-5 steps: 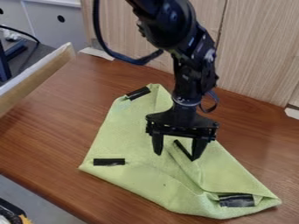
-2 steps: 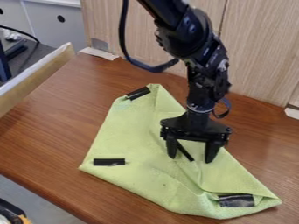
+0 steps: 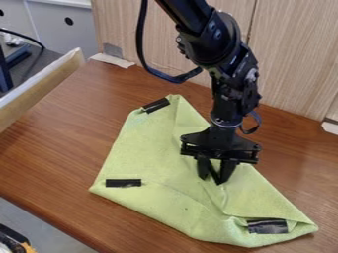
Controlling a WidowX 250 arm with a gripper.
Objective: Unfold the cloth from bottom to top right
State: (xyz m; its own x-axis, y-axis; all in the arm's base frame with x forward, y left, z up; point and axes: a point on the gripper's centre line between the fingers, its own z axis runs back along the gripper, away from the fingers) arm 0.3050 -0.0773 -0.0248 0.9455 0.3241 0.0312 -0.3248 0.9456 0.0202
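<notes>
The robot arm [image 3: 228,44] runs out past the top edge, and the gripper [image 3: 216,179] covers part of the green cloth [image 3: 148,148] — whether it grips any fabric, I can't tell. The left edge crops two dark objects, one high [image 3: 5,71], one low [image 3: 12,241] — both unidentifiable.

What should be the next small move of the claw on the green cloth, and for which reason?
Probably it should close firmly before any lift. The claw is down at the middle of the cloth, by a crease that runs toward the lower-right black tape, so a secure grip seems needed to unfold it.
</notes>
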